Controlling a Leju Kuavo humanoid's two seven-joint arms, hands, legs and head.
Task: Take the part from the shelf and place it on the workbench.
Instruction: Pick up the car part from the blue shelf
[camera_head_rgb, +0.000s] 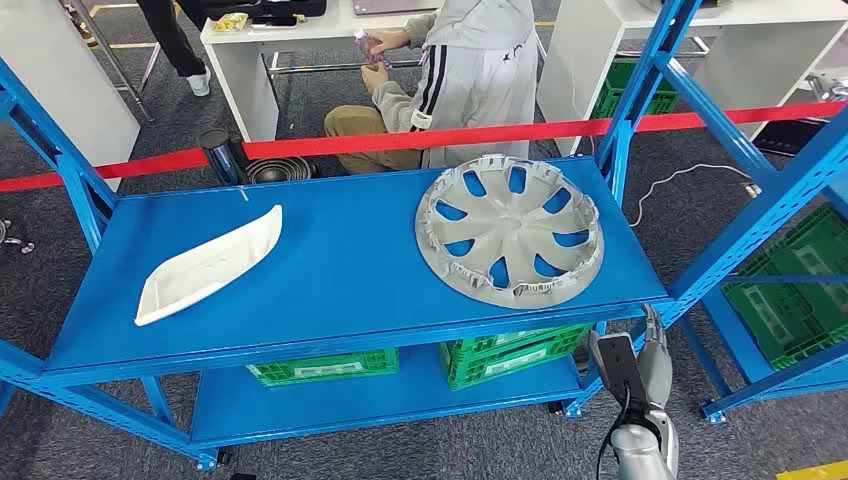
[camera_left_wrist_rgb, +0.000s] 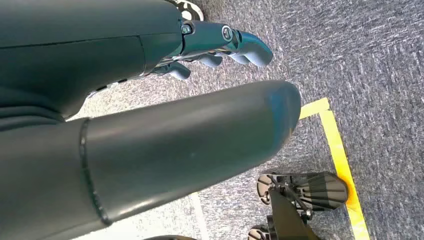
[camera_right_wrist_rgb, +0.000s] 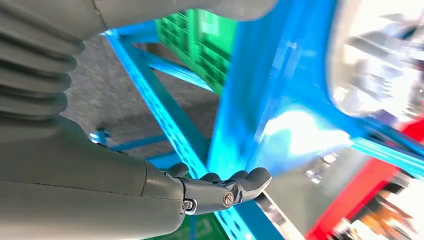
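A silver wheel cover (camera_head_rgb: 510, 230) lies flat on the right half of the blue shelf top (camera_head_rgb: 350, 270). A white curved trim part (camera_head_rgb: 208, 264) lies on the left half. My right hand (camera_head_rgb: 650, 355) is below the shelf's front right corner, fingers extended, holding nothing. In the right wrist view, the right hand (camera_right_wrist_rgb: 220, 190) reaches toward the blue shelf edge, with the wheel cover (camera_right_wrist_rgb: 380, 60) blurred beyond it. My left hand (camera_left_wrist_rgb: 215, 45) hangs over grey carpet with its fingers loose and holds nothing.
Green crates (camera_head_rgb: 510, 355) sit on the lower shelf, and another green crate (camera_head_rgb: 800, 290) stands in the rack to the right. Red barrier tape (camera_head_rgb: 450, 137) runs behind the shelf. A person (camera_head_rgb: 470, 70) sits beyond it by white tables. A yellow floor line (camera_left_wrist_rgb: 340, 155) marks the carpet.
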